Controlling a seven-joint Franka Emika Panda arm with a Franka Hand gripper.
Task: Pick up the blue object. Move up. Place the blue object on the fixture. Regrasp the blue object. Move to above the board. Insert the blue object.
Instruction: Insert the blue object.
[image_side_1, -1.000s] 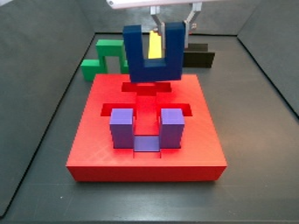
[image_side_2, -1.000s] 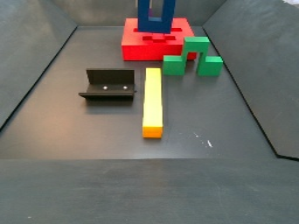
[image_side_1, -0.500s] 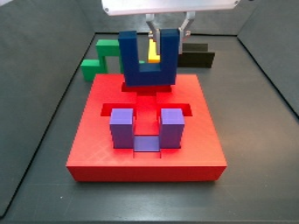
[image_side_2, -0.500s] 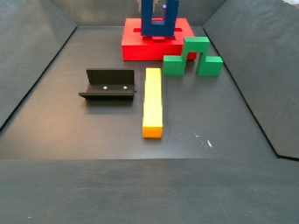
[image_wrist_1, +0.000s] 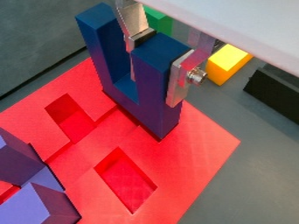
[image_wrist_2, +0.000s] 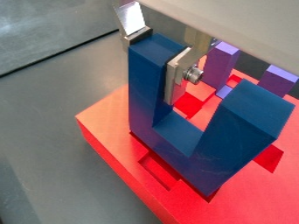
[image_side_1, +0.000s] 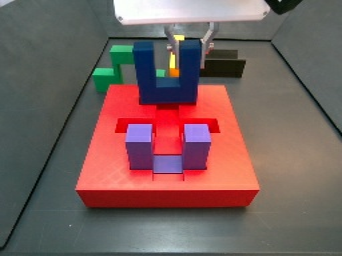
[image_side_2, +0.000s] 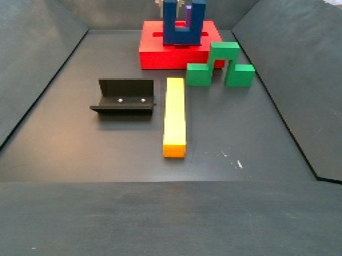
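Lowered since a second ago, your gripper (image_side_1: 175, 60) at top centre clamps the blue object (image_side_1: 174, 72), not yet seated in the board (image_side_1: 167, 150).

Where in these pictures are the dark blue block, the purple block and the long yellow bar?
Dark blue block (image_side_1: 173, 88): side view, a prong, held in the pincer (image_side_1: 175, 55) over the red slab.
Purple block (image_side_1: 139, 148): side view, a prong.
Yellow bar (image_side_2: 175, 117): side view, its middle.

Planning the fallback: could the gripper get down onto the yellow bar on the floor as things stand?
Probably not yet. The gripper is shut on the blue object over the board. The yellow bar itself lies in the open, nothing on it.
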